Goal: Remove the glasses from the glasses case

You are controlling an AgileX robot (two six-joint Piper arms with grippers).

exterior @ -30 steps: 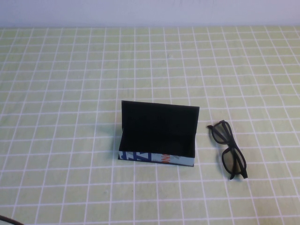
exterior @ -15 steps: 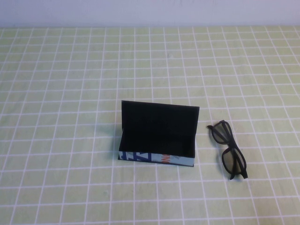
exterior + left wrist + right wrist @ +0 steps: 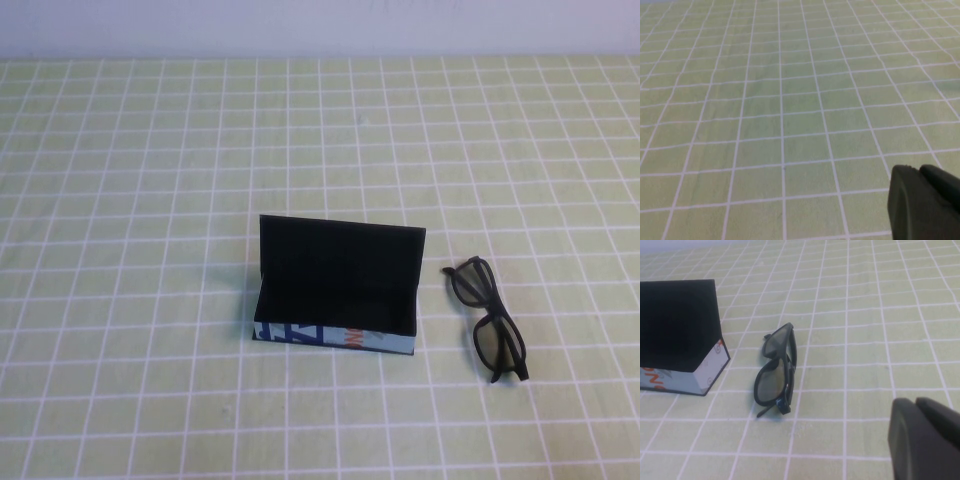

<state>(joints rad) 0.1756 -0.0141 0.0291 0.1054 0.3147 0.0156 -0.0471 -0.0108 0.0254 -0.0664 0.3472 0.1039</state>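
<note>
Biggest thing here is the desk (image 3: 150, 150), covered in a pale green cloth with a white grid all over it. Sitting about mid-desk is the glasses case (image 3: 335, 290), a black rectangular box with its flat hinged lid standing open toward the far side and a pale blue front wall with dark blue and orange print. From above the inside looks plain black and empty, as far as I can tell.

Just to the right of it, close but not touching, are the glasses (image 3: 488, 320), a black plastic-framed pair with dark squarish lenses and thick arms. They lie on the cloth, arms folded, in line front to back.

So the way I read it, the job is basically done: glasses are out of the case and resting on the desk. Nothing left that I can see, except maybe parking the arms.

Neither arm shows in the high view. The right hand (image 3: 925, 440) only pokes into its own wrist view as a dark tip, pulled well back from the glasses, closed and holding nothing. The left hand (image 3: 922, 202) is a dark shape over bare cloth, away from everything; it's closed and holding nothing.
</note>
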